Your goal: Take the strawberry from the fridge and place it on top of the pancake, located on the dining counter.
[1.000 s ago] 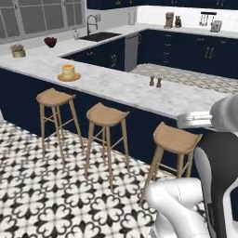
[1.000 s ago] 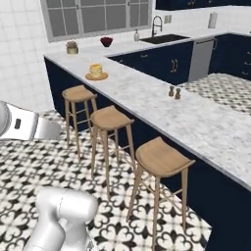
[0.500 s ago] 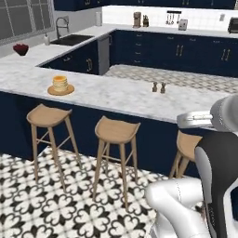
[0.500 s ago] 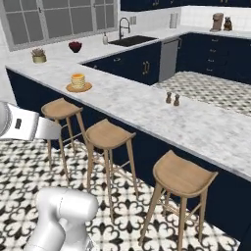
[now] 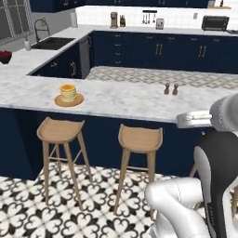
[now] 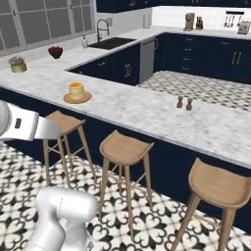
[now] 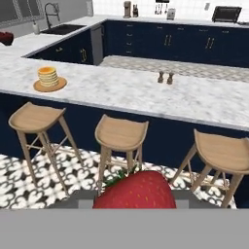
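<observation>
A red strawberry (image 7: 136,189) with green leaves sits large at the bottom of the hand view, and my gripper (image 7: 133,197) is shut on it, with its finger tips mostly hidden behind the berry. The pancake (image 5: 68,92) (image 6: 76,90) (image 7: 48,76), a short golden stack on a tan plate (image 7: 36,86), stands on the dining counter (image 5: 125,100) (image 6: 147,110) (image 7: 121,92) toward its left end, far ahead of the hand. The fridge is out of view.
Wooden stools (image 5: 59,131) (image 5: 139,138) (image 6: 125,148) (image 6: 218,185) line the counter's near side over a patterned tile floor. Two small shakers (image 5: 169,89) (image 6: 184,103) stand on the counter to the right. A dark bowl of red fruit (image 6: 55,51) and a sink (image 6: 112,43) are further back left.
The base has driven and turned, so the whole scene has shifted: the counter now faces me more squarely and looks closer. The strawberry stays held in the gripper.
</observation>
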Controlling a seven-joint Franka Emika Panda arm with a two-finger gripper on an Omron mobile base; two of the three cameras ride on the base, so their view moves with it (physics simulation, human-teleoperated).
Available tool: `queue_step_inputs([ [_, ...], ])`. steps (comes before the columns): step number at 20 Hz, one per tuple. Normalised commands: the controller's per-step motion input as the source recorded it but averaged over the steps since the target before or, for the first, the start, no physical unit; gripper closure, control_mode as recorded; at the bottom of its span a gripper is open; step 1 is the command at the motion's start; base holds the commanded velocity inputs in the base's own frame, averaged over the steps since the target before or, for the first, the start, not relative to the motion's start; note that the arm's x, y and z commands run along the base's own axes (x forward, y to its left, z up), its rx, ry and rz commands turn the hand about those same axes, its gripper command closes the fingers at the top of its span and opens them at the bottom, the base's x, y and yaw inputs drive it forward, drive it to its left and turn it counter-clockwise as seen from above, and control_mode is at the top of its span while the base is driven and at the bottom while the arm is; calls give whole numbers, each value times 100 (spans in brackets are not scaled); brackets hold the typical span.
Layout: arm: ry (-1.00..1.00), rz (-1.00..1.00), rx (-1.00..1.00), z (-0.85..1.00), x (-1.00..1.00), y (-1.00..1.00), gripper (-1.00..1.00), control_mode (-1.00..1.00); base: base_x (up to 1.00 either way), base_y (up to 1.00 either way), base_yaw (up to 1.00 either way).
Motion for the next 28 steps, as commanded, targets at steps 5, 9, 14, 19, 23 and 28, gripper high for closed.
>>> queue_step_inputs([
  [5,0,0,0,0,0,0,100,100,2,100,-31],
  [9,0,0,0,0,0,0,100,100,12,100,-32],
  [14,0,0,0,0,0,0,100,100,14,100,-32],
  [19,0,0,0,0,0,0,100,100,22,100,-29],
  [23,0,0,0,0,0,0,100,100,77,100,-26],
  [28,0,0,0,0,0,0,100,100,100,97,-16],
])
